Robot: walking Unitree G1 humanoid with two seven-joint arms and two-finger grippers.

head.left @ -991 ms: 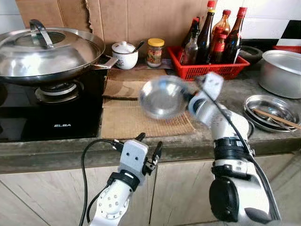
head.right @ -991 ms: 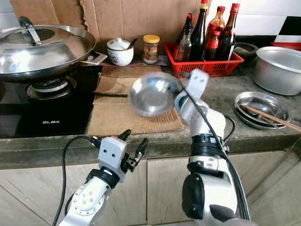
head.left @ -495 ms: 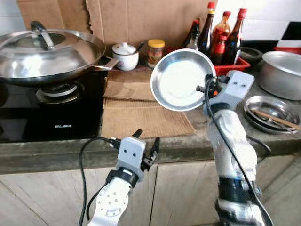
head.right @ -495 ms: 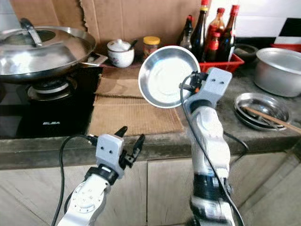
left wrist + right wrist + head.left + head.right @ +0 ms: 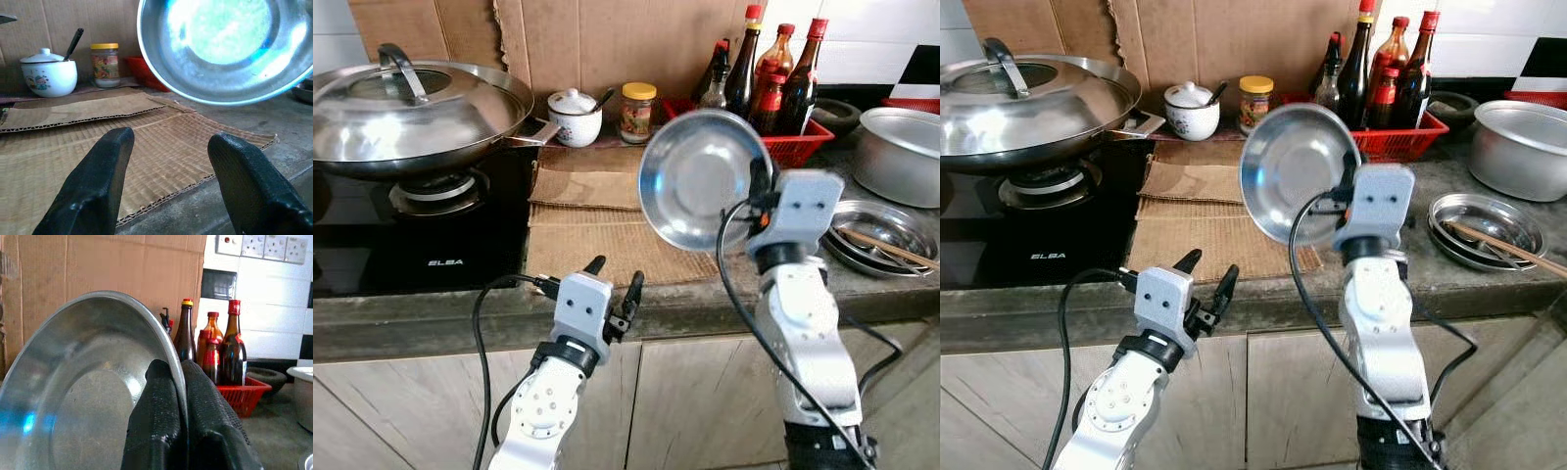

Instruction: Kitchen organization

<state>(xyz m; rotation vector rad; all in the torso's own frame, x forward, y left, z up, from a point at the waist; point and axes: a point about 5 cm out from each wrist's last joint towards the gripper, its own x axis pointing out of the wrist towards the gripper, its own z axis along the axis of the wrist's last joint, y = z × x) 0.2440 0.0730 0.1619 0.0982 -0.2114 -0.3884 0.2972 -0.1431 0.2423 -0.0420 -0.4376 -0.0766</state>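
Cardboard sheets [image 5: 607,220] covered the middle of the stone counter [image 5: 411,318], with more cardboard propped against the wall behind. At ten o'clock a lidded wok [image 5: 411,108] sat on a black stove [image 5: 401,245]. At twelve o'clock stood a white pot [image 5: 573,116] with a spoon in it and, just beside it, a yellow-capped jar [image 5: 636,110]. At one o'clock a red basket [image 5: 803,147] held dark bottles [image 5: 741,73]. At three o'clock a steel pan [image 5: 899,152] stood behind stacked steel plates [image 5: 881,233] with chopsticks [image 5: 889,245] lying across them.

The right gripper [image 5: 756,188] was raised above the counter's front edge, its fingers [image 5: 161,426] pinched tight on the rim of a steel bowl [image 5: 703,178]. The bowl was in the air, tipped on edge with its hollow facing the camera, over the cardboard and in front of the basket.

The left gripper [image 5: 615,281] hovered low at six o'clock, just before the counter edge, its fingers [image 5: 98,181] spread wide and holding nothing, pointing toward the cardboard under the bowl.
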